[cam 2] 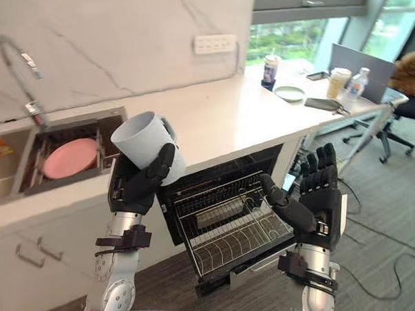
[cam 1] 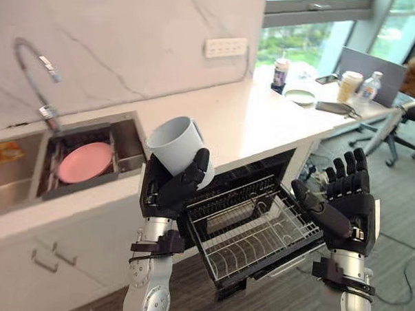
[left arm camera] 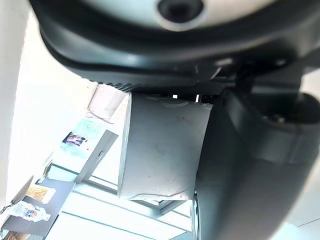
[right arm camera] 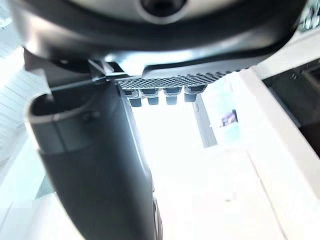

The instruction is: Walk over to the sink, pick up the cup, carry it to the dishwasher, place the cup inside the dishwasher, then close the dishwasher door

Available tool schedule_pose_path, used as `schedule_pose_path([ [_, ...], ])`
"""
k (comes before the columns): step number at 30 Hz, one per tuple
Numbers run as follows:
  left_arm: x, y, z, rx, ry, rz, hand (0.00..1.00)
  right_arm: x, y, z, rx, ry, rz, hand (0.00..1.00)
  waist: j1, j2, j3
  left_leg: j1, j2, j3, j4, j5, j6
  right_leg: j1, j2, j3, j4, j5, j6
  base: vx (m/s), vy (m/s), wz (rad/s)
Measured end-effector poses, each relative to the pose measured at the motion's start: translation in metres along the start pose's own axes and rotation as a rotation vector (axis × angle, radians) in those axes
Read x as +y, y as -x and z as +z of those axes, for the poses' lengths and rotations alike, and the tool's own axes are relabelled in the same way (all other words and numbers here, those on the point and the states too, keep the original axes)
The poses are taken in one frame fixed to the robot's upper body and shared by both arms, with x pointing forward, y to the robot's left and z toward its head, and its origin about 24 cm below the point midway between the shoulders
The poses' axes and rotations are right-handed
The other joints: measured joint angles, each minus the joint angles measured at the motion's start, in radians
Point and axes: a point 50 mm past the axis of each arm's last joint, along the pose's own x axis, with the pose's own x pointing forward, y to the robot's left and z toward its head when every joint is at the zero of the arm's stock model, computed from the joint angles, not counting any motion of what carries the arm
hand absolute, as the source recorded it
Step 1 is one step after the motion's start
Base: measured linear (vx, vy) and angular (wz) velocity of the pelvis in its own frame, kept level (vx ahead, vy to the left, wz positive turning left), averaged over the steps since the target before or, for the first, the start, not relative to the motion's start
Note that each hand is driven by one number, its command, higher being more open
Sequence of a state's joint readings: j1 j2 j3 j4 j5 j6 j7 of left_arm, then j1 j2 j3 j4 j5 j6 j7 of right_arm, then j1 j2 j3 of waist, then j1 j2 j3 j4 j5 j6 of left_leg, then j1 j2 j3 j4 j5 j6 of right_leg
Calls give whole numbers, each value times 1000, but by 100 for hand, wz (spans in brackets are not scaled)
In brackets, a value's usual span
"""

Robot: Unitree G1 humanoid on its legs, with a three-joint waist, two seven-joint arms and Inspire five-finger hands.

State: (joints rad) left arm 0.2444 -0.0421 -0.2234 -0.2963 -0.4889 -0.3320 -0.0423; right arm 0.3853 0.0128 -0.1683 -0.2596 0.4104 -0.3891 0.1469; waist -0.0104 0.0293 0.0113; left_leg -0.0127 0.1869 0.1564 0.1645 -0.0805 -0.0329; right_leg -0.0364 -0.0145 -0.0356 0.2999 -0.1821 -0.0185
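My left hand [cam 1: 170, 190] is shut on a pale grey cup [cam 1: 178, 147], held tilted in the air in front of the counter edge, between the sink [cam 1: 129, 140] and the dishwasher. The cup's wall [left arm camera: 162, 150] rests against my left palm in the left wrist view. The dishwasher [cam 1: 256, 230] below the counter stands open, its door down and a wire rack [cam 2: 235, 229] pulled out, with nothing in the rack. My right hand [cam 1: 347, 196] is raised at the right of the rack, fingers straight, holding nothing.
A pink plate [cam 1: 85, 162] lies in the sink under a curved tap [cam 1: 39, 72]. Far along the white counter [cam 1: 264, 117] stand a lidded drink cup, a small plate, a paper cup, a bottle and a laptop. An office chair [cam 1: 409, 116] stands at the far right.
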Motion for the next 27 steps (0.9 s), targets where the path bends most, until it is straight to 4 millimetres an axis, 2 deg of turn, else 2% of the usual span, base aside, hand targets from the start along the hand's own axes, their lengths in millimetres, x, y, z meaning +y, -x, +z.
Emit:
schedule_pose_path([
  [1,2,2,2,-3,-6,8,0,2,1,-3,16,-15,10,100,-1,-4,-9,23,-3,-5,-16,3,-55,0,-1,33,-6,-4,20,228,247,-89],
  [2,4,3,5,-11,-17,17,0,7,3,-4,29,-38,33,100,-7,-16,-20,39,-18,20,-31,-7,-72,-1,-16,67,-30,4,44,226,300,-98],
  [3,7,3,7,-16,-29,29,0,12,3,-4,35,-56,63,100,-5,-27,-25,58,-31,56,-54,-8,-70,0,-28,96,-57,17,65,157,280,-76],
  [6,10,3,8,-16,-60,58,0,30,0,1,13,-109,157,100,-12,-38,-32,90,-52,100,-81,-18,-55,25,-49,106,-126,45,93,60,156,-42],
  [12,5,-2,4,-8,-135,59,0,45,-1,6,29,-199,251,100,-18,-44,-39,100,-55,129,-94,-29,-50,37,-49,122,-179,77,103,6,49,-16],
  [16,11,-2,-13,68,-218,84,0,54,0,4,62,-283,319,100,-23,-44,-39,100,-55,155,-92,-31,-47,40,-46,142,-219,110,111,-34,15,-20],
  [20,15,2,-27,127,-340,139,0,67,-1,14,24,-378,418,100,-27,-44,-39,99,-53,186,-88,-33,-45,42,-43,152,-261,148,117,-41,2,-22],
  [27,10,-10,-32,83,-511,220,0,90,-7,24,3,-501,564,100,-27,-44,-50,92,-56,208,-79,-34,-44,43,-42,169,-302,186,119,-50,-3,-12],
])
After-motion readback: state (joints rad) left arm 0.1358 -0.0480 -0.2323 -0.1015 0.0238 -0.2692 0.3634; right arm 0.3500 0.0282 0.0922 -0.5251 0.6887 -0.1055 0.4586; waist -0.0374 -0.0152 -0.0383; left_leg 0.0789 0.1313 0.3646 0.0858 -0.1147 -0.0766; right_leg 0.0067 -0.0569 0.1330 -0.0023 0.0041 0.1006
